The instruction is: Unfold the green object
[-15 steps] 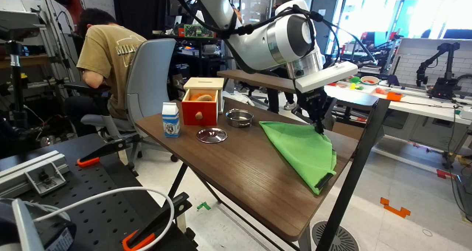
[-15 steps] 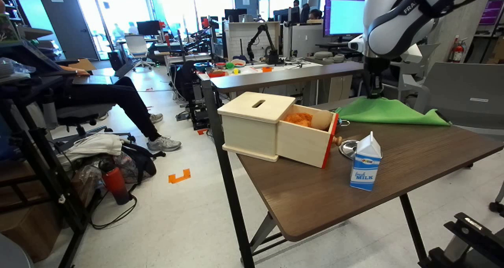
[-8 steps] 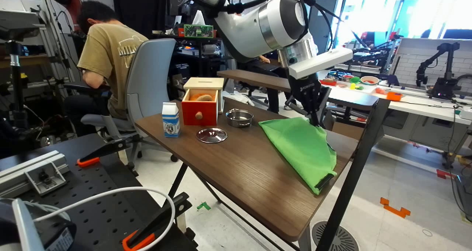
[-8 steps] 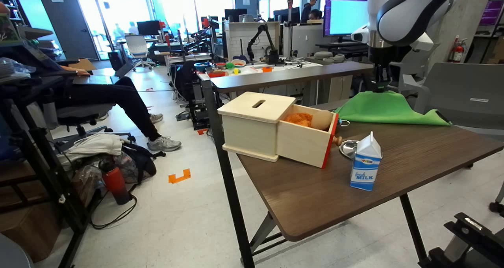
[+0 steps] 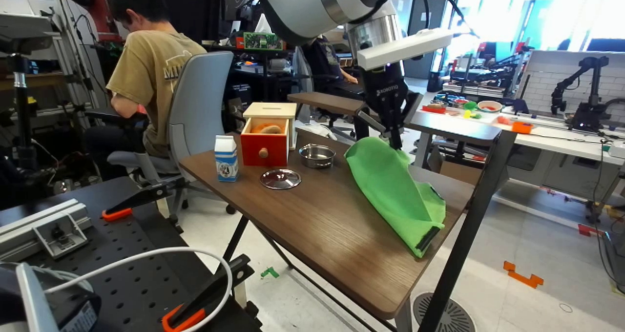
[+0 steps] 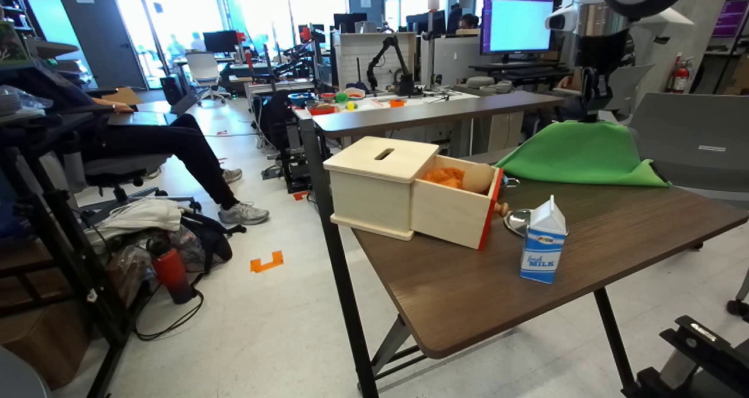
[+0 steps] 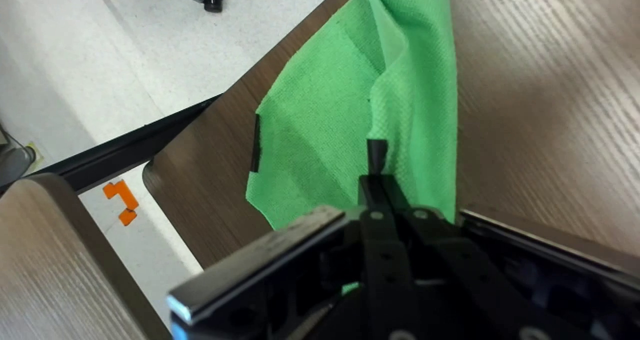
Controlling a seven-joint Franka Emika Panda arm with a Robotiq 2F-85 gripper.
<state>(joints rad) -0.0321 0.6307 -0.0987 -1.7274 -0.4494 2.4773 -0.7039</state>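
Now we've lifted more of the green cloth [image 6: 579, 152], our claw [image 6: 590, 116] pinching it near the far edge of the table [image 6: 468, 298] in an exterior view; unfolding seems underway, unfinished.

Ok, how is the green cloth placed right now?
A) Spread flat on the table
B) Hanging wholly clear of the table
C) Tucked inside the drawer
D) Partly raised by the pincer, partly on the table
D: in both exterior views the pincer holds part of the green cloth up while its lower edge rests on the table.
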